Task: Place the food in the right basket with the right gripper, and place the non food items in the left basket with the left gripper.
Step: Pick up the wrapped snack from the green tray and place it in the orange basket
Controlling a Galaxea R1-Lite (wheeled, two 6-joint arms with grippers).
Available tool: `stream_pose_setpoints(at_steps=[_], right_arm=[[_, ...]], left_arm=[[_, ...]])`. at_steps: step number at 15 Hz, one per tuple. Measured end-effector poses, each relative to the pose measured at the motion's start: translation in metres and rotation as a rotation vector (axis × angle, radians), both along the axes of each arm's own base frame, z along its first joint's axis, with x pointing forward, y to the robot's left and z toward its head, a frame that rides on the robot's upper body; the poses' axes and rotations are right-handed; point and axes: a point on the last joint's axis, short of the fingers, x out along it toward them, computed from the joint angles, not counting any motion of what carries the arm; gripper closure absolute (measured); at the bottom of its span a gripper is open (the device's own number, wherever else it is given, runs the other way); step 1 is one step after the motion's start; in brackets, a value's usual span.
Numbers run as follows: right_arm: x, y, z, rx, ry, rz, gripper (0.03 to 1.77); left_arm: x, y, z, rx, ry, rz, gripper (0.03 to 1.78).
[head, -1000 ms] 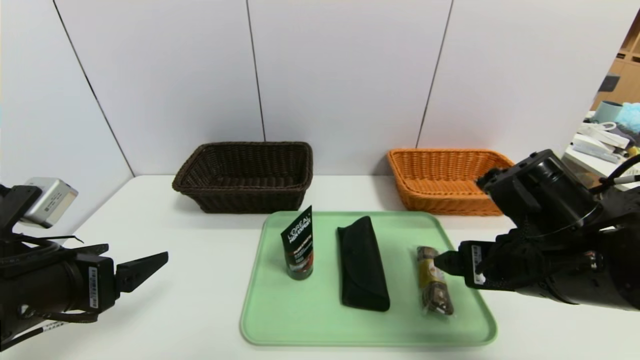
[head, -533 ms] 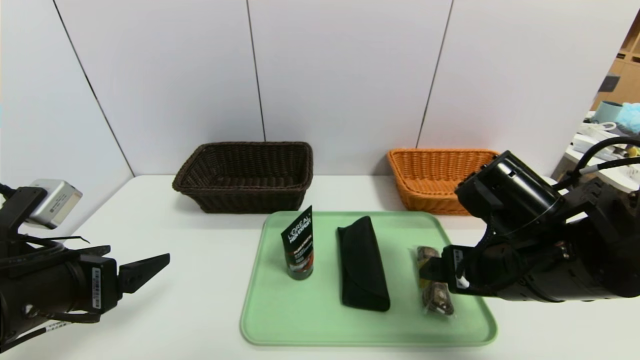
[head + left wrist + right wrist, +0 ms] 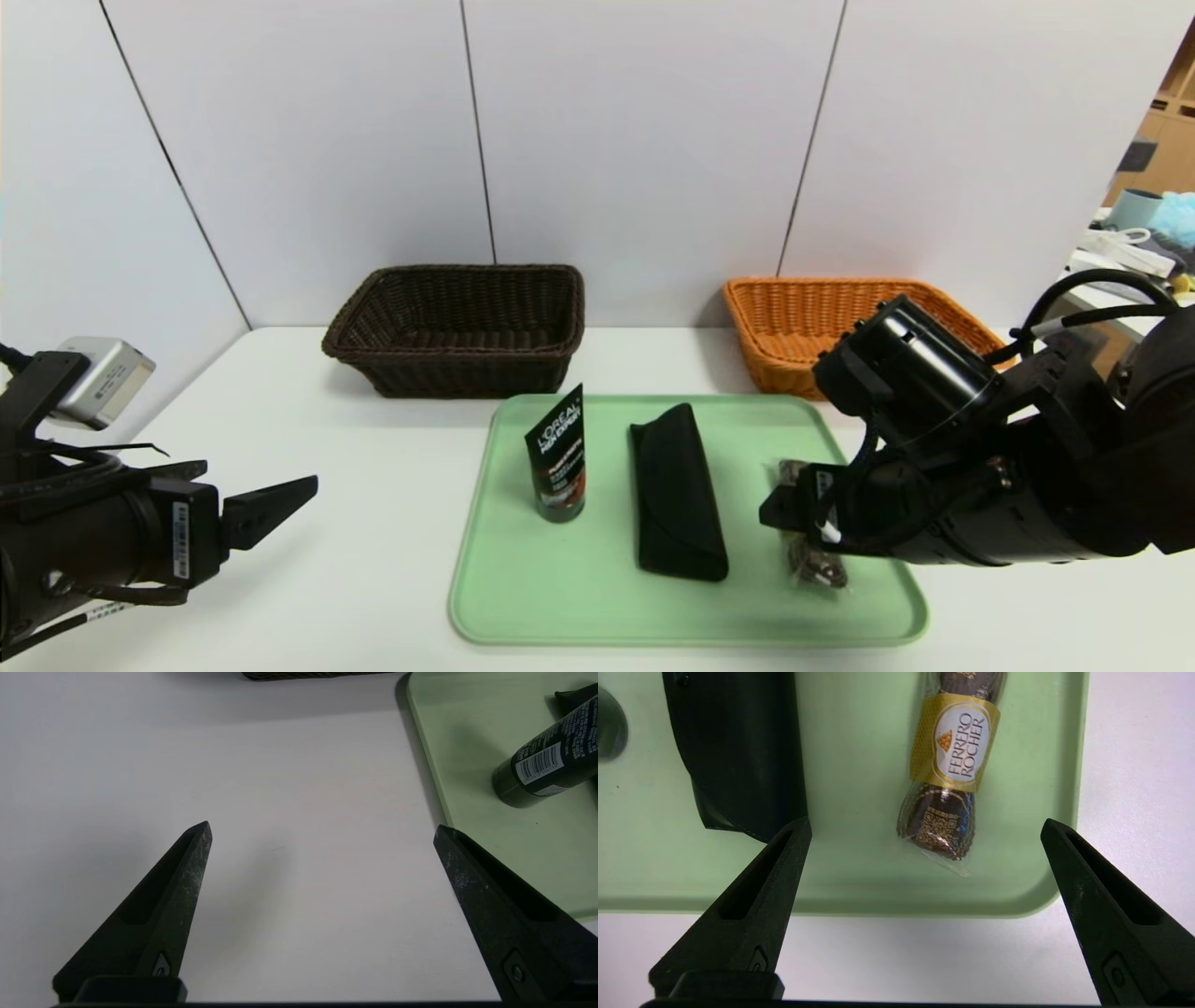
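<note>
Food (image 3: 945, 772) lies on the tray (image 3: 840, 812) under our right hand (image 3: 924, 828), fingers apart; we should straddle its middle squarely before closing, while our left hand (image 3: 322, 830) waits apart over the bench (image 3: 280, 812).

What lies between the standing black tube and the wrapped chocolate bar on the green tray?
The long soft black glasses case, lying flat between the tube and bar; the head view shows it.
</note>
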Motion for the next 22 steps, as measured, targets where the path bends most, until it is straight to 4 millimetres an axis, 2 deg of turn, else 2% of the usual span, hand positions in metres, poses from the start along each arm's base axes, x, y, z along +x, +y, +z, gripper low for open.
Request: stream_pose_setpoints(at_steps=[8,14,22], right_arm=[[0.014,0.009,-0.023,-0.008,0.005,-0.003,0.1],[0.026,0.007,-0.031,-0.035,0.027,-0.04,0.1],[0.032,0.007,-0.041,-0.056,0.051,-0.051,0.1]], left_arm=[[0.0,0.0,-0.002,0.0,0.006,-0.002,0.12],[-0.001,0.0,-0.002,0.001,0.007,-0.004,0.12],[0.001,0.0,-0.004,0.004,0.016,-0.005,0.12]])
